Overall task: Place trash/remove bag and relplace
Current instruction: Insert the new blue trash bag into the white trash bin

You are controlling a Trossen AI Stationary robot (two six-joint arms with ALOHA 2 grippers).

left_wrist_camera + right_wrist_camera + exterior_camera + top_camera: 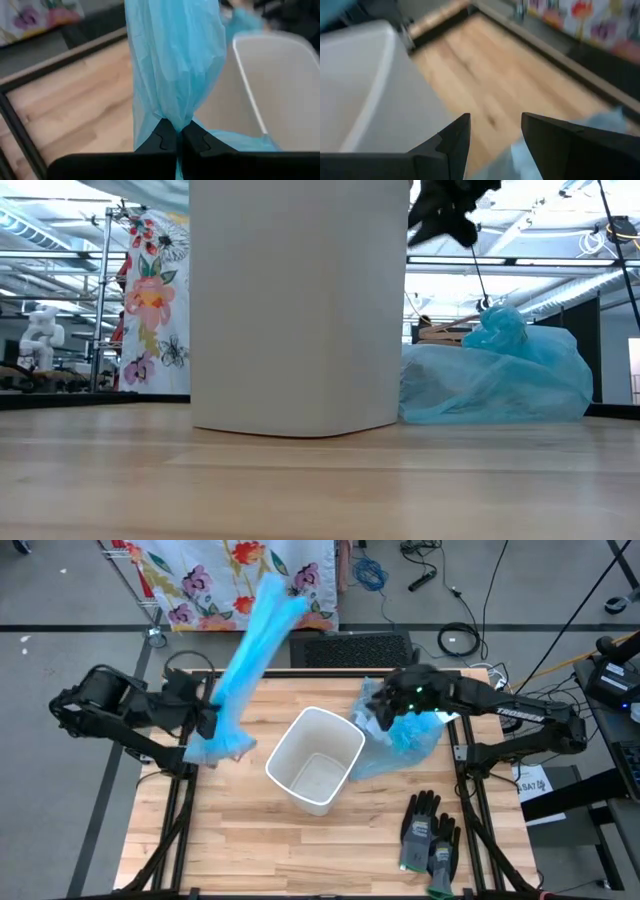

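Observation:
A white bin (315, 760) stands in the middle of the table, with nothing in it that I can see. My left gripper (212, 725), left of the bin, is shut on a light blue bag (255, 640) that streams away from it toward the far edge. A full, tied blue bag (495, 375) lies on the table right of the bin. My right gripper (375, 708) hangs open above that full bag and beside the bin's rim, with nothing between its fingers (455, 137). The trash is hidden. My left gripper pinches the blue bag at a gathered, bunched part (175, 115) between its two fingers, several layers together. The bag's long part fans out beyond the fingertips, lifted clear of the table. A short end (222, 748) sticks out on the gripper's near side.
A pair of grey-black gloves (430, 835) lies near the table's front right corner. A flowered cloth on a rack (240, 575) stands behind the table's far edge. Bare wood (230, 830) lies in front of the bin.

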